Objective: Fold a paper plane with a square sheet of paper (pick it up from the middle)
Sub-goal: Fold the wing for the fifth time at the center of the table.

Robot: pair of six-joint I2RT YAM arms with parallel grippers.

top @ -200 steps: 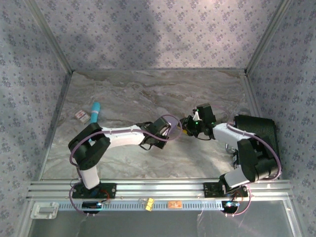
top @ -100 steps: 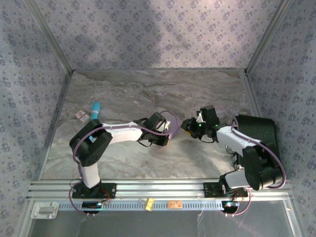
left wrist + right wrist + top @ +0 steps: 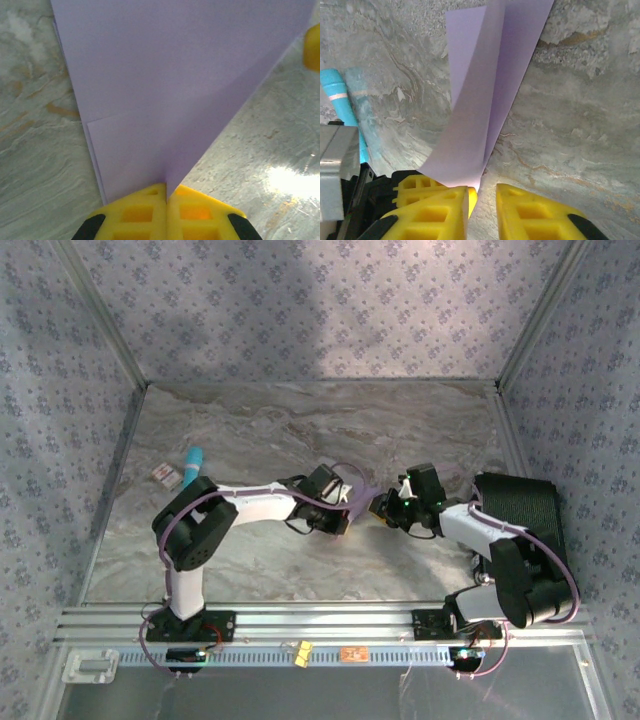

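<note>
Left end effector (image 3: 166, 192) is clamped on the folded sheet of paper (image 3: 175, 75), low over the bench (image 3: 40, 150) between the arms. Right end effector (image 3: 482, 197) waits slightly apart at its edge. The sheet looks light, floppy and easily creased, so pinch near the fold.

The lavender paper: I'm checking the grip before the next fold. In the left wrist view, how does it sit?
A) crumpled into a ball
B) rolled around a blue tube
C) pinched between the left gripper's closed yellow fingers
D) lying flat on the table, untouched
C: in the left wrist view the left gripper is shut, its yellow fingers meeting with no gap, and the folded lavender paper comes out from between them.
</note>
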